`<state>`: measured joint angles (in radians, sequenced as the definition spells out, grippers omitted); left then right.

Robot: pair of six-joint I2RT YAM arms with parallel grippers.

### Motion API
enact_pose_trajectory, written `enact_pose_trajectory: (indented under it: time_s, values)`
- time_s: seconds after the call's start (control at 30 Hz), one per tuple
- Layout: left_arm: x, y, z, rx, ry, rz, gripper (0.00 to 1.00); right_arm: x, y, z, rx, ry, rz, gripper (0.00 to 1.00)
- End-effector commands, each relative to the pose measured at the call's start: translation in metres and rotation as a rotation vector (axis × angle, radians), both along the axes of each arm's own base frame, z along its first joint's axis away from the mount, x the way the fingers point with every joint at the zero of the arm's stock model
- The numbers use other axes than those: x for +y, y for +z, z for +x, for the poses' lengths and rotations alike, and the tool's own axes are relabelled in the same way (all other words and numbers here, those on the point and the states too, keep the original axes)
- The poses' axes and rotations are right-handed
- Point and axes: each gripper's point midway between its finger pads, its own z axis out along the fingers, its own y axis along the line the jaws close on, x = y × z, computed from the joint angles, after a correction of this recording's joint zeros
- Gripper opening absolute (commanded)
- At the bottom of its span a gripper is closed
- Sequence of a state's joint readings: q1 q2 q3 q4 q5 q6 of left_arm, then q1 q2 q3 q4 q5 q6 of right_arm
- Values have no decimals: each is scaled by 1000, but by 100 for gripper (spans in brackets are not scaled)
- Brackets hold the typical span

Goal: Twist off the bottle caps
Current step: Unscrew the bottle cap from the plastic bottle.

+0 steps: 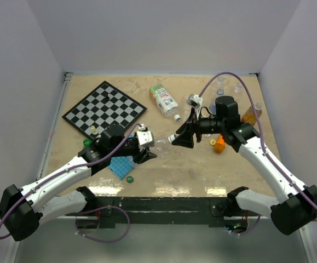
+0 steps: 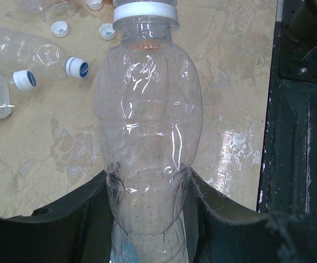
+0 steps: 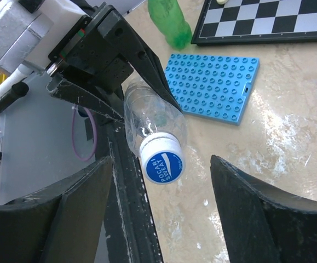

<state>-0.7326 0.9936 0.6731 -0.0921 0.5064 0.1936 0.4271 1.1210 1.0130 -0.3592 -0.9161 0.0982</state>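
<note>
Left jaws are clamped on the lower body of a clear bottle (image 2: 147,109), with the black fingers (image 2: 70,219) pressed to either flank. The bottle is held clear of the table (image 1: 202,170), its neck pointing toward the right arm (image 1: 257,153). Its cap (image 3: 162,163) sits on the neck: white skirt, blue top printed POCARI SWEAT. Right jaws are spread wide and hold nothing. In the right wrist view the cap lies between the two fingers (image 3: 267,213) with a gap on each side, touching neither. Two more bottles lie on their sides at the left of the left wrist view, each wearing a white capped end (image 2: 77,67). Loose white caps (image 2: 59,28) lie just beyond them. A labelled bottle (image 1: 163,99) lies on its side near the chessboard (image 1: 104,108). A blue studded plate (image 3: 213,87) lies flat on the table by the left arm, just beside the chessboard, with a green bottle (image 3: 169,22) standing near its corner. A small green cap (image 1: 130,178) lies loose near the plate's near edge. An orange toy (image 1: 219,144) sits just beside the right arm.
</note>
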Motion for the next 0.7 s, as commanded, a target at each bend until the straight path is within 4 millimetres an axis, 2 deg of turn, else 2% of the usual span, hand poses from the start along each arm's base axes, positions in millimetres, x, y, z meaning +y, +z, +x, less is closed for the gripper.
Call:
enact_pose_trajectory:
  time_s: [0.0,0.23,0.4,0.53,0.67]
  values:
    - [-2,14,4,-27,10,-37,2,8,10,-1,-16,33,31,70]
    - [-3,14,4,-28,8,-36,2,9,12,-8,-18,78,46,40]
    - [-3,15,4,-28,8,-38,2,10,16,-10,-46,102,55,0]
    - [-3,14,4,-27,8,-37,2,9,10,-10,-119,150,33,0]
    - [-3,15,3,-27,4,-39,2,5,2,-16,-304,332,-13,0]
